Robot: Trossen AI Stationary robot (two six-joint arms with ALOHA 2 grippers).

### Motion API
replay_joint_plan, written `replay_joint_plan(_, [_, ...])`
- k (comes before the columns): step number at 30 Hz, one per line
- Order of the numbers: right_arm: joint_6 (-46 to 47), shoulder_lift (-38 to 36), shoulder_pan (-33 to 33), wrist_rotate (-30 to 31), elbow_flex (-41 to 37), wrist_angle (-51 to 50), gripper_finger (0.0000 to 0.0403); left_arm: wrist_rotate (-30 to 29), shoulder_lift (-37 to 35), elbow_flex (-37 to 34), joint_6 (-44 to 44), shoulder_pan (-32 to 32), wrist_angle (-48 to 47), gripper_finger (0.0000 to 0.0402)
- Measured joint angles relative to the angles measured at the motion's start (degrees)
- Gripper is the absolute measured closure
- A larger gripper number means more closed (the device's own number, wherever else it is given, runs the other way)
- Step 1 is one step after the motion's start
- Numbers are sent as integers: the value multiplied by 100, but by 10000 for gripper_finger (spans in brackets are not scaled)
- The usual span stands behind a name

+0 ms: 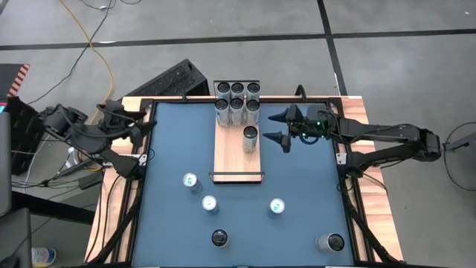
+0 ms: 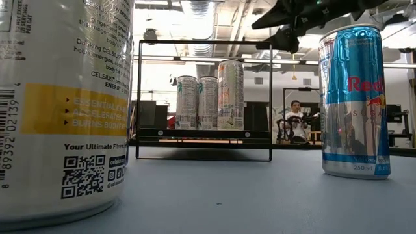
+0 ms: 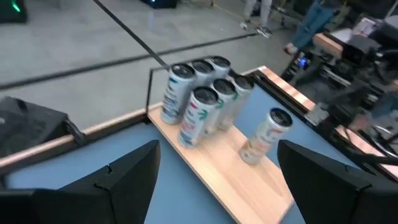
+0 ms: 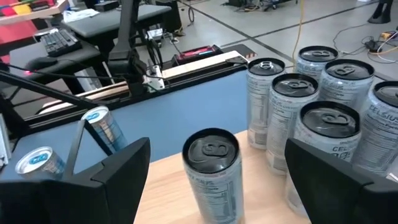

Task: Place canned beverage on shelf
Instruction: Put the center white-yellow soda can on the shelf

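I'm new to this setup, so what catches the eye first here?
The shelf lies mid-table with six cans clustered at its far end and a single can standing apart. The right claw hovers open beside that can, while five loose cans dot the blue table.

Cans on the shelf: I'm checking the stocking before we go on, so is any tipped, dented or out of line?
None is tipped or visibly dented. Six cans stand upright in a tight block at the far end of the shelf. A seventh can stands upright alone, apart from them, beside the open right hand.
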Motion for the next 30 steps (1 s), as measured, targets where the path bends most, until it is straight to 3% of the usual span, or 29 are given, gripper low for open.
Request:
replay_joint_plan(15, [-289, 70, 0, 463, 0, -1206, 47, -258, 88, 0, 212, 0, 0, 93])
replay_joint_plan(30, [-810, 1099, 101, 231, 0, -619, 47, -370, 88, 0, 174, 0, 0, 93])
